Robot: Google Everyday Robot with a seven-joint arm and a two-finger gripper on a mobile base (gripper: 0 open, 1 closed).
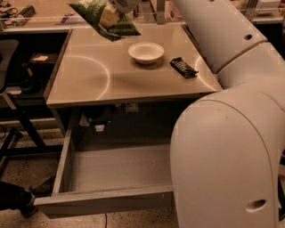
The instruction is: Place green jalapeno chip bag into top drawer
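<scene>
Carry step: my pincer (111,12), clamped on the green jalapeno chip bag (121,30), hangs above the desk (89,75); next, I judge, down into the open top drawer (120,168).

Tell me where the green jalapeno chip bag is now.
The green jalapeno chip bag hangs at the view's top, held by the end effector, behind and left of the white bowl.
</scene>
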